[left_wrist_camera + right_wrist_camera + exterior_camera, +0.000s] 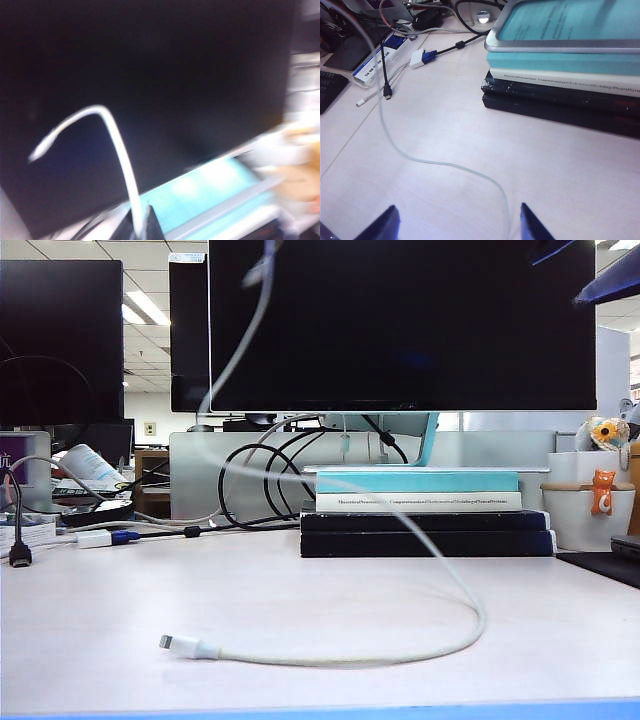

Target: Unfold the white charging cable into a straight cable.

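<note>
The left gripper (139,227), raised out of the exterior view, pinched the white charging cable (440,560). Its free plug lay near-left. The right gripper (455,222), open, hovered over the cable's near loop.

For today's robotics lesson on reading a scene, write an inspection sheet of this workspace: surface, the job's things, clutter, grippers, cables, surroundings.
Surface: pale table, bare at front.
Job's things: white charging cable, one plug end flat on the table, the rest curving up off it.
Clutter: stacked books; white adapter block.
Grippers: left gripper shut on the cable, raised before the monitor; right gripper jaws open above the table, holding nothing.
Cables: black leads behind the books.
Surroundings: white pot with toys; office ceiling lights.
</note>
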Motion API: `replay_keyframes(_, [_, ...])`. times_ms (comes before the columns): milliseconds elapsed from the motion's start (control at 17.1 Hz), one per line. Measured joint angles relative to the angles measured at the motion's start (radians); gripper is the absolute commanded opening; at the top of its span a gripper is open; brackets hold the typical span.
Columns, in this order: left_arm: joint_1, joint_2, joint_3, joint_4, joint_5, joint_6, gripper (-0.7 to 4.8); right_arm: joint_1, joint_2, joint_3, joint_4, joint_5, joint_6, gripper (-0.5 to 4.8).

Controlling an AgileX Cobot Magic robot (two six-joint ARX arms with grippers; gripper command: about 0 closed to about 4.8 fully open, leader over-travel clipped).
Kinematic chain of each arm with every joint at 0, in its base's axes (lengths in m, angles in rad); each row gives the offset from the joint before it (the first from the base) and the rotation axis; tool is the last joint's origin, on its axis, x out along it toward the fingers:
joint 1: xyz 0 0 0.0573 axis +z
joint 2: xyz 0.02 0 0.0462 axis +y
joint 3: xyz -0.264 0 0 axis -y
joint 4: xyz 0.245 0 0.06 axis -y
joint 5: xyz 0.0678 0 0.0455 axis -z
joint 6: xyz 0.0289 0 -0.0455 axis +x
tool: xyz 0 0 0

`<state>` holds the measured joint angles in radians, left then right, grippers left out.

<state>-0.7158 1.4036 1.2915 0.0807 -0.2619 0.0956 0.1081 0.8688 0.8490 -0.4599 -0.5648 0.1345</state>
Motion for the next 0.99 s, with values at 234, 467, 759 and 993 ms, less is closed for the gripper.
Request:
replay_keyframes(234, [0.002, -0.063, -0.117, -0.009, -0.070, -0.119, -0.06, 0.000, 0.005, -0.001, 0.006, 0.000, -0.004, 3.10])
replay_keyframes(467, [0.011, -0.224, -0.415, -0.006, -0.122, -0.132, -0.06, 0.000, 0.005, -0.001, 0.006, 0.000, -0.004, 3.10])
replay_keyframes(759, [0.198, -0.426, -0.733, 0.143, -0.104, -0.224, -0.06, 0.000, 0.006, -0.002, 0.005, -0.011, -0.004, 3.10])
replay_keyframes(993, [0.246, -0.387, -0.792, 0.119, 0.034, -0.404, 4.79, 0.000, 0.006, -0.027, 0.005, -0.032, -0.004, 3.10])
